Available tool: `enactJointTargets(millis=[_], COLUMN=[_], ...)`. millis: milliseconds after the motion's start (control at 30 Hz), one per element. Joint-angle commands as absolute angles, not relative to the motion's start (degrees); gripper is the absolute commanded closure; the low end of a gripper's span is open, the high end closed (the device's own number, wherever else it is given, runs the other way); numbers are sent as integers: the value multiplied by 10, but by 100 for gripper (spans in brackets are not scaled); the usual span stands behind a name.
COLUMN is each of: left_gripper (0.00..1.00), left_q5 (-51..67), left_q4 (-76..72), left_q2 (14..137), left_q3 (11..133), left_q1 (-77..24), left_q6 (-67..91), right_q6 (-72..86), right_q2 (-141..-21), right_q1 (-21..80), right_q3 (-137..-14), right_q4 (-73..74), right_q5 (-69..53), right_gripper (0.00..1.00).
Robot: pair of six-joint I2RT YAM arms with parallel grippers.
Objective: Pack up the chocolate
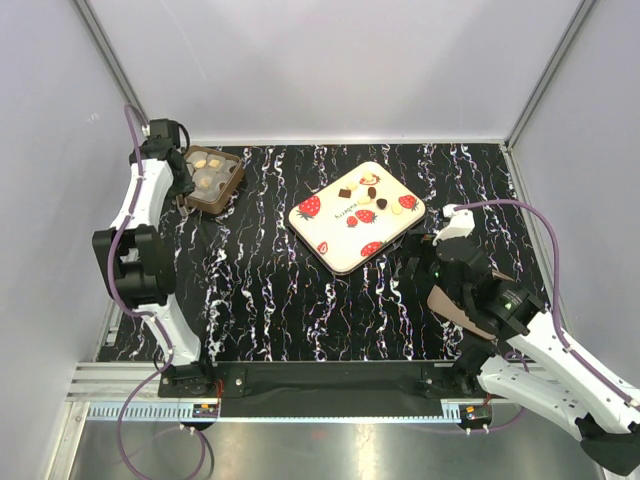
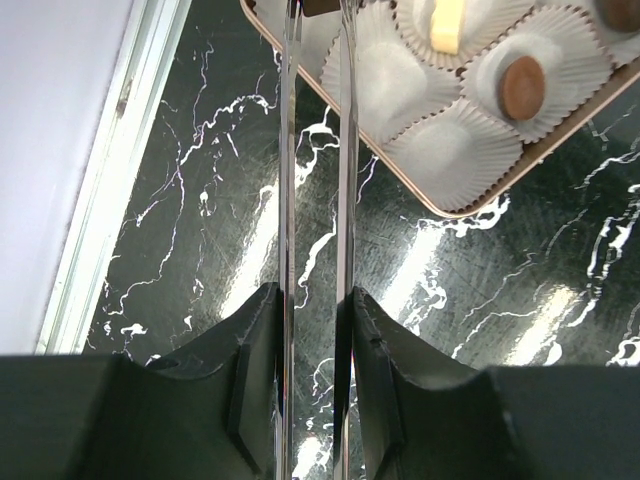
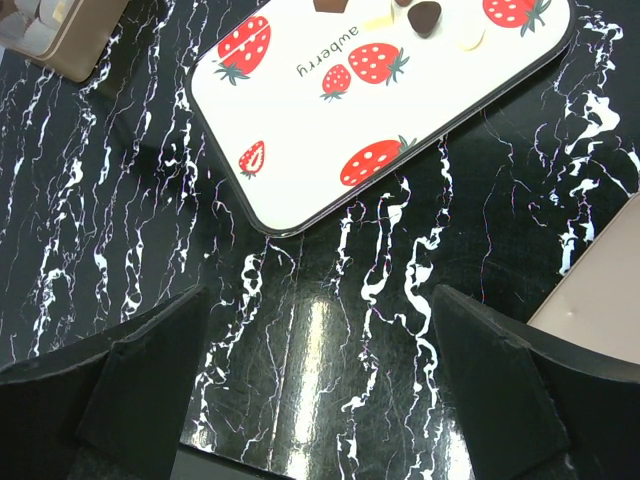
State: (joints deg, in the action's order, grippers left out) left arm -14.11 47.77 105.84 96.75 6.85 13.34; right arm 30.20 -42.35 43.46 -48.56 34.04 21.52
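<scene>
Chocolate (image 1: 371, 190): tiny round and square bits, brown, tan, cream, on far half of glossy strawberry tray (image 1: 345, 238). Right gripper (image 3: 315, 300) at tray's near-right edge, nearer arm; jaws wide, empty; pieces ahead. Left gripper (image 2: 318, 30) over brown box (image 1: 234, 186) left of tray; thin blades near-closed, hold impossible to tell.

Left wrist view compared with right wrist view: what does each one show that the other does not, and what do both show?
Only the left wrist view: the left pincer, its thin fingers narrowly parted with a dark brown chocolate between their tips, and a round brown chocolate in a white paper cup. Only the right wrist view: the right pincer, wide open, and the strawberry tray with loose chocolates on it. Both: the black marbled table and the brown box, though the right wrist view catches only its corner.
</scene>
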Motion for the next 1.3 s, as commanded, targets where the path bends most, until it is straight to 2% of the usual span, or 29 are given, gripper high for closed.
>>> enactJointTargets(millis=[0,1267], left_gripper=[65,55], left_q5=[-161,-193], left_q4=[461,474], left_q2=[1065,1087], left_q3=[998,1034], left_q1=[75,77], left_q6=[123,105], right_q6=[291,288], right_q2=[-426,-428], right_q1=[436,436], right_q3=[-499,-497], right_q4=[315,321], right_q5=[230,247], right_gripper=[0,0])
